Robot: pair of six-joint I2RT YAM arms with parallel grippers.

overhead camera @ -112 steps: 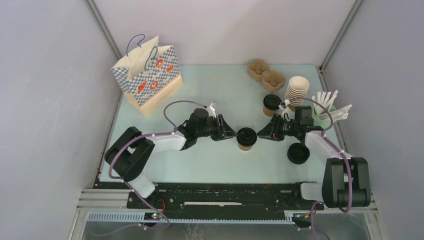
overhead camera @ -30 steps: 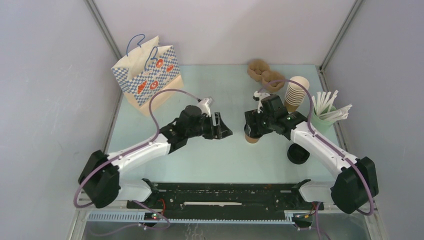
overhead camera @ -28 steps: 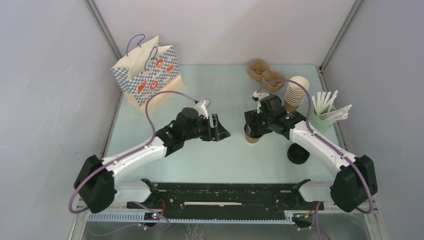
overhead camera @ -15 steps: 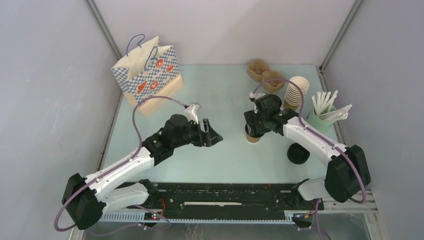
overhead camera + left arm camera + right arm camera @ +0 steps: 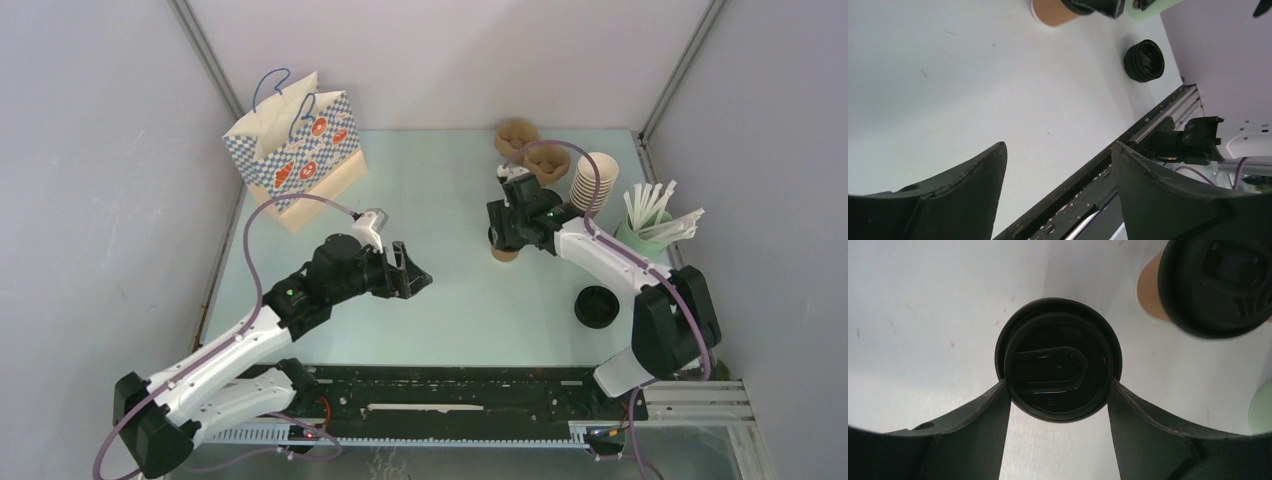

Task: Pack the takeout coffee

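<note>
While the empty left gripper backs off open, the right gripper pinches a lidded coffee cup, sliding it back beside the other one

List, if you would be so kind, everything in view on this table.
paper bag: 1, blue-and-white check with red motifs, far left, upright
cup carrier: 1, brown pulp, far edge, right of centre
lidless cups: 1 stack, brown, white inside, far right
green cup: 1, pale green, right edge
straws: a bunch, white, standing in the green cup
loose lids: 1 small stack, black, near right
lidded cups: 2, brown with black lids, right of centre; one between the right hand's fingers, the other beside it
table: 1, pale green
left hand: 1, black, open and empty, left of centre
right hand: 1, black, astride a cup's lid
</note>
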